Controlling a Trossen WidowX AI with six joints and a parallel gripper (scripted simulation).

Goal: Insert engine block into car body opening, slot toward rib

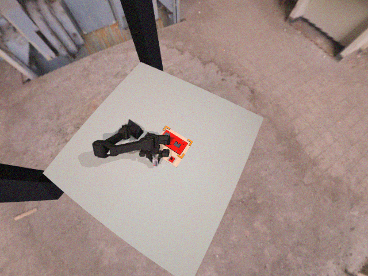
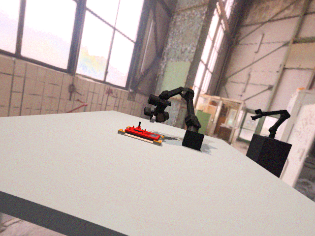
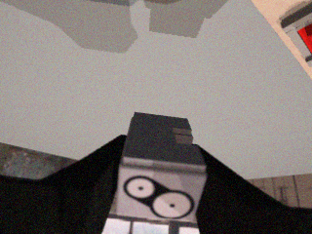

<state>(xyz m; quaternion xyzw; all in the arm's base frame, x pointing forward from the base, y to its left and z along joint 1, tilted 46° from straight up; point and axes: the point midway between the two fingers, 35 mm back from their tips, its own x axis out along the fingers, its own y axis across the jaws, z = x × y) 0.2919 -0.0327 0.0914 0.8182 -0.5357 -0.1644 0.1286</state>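
A wide, pale grey-green bench (image 2: 76, 162) stands in an old industrial hall. The floor (image 1: 296, 178) is worn concrete, stained and partly patterned like paving. Tall windows (image 2: 63, 38) with dark frames fill the left wall and let in bright daylight above a band of cream tiles (image 2: 38, 88). A peeling pillar (image 2: 177, 50) with a green patch rises behind. The far wall (image 2: 267, 63) is pale, crossed by thin metal braces. Seen from above, two dark posts (image 1: 142, 32) stand by the bench, with blue-grey planks (image 1: 44, 26) leaning at the edge.
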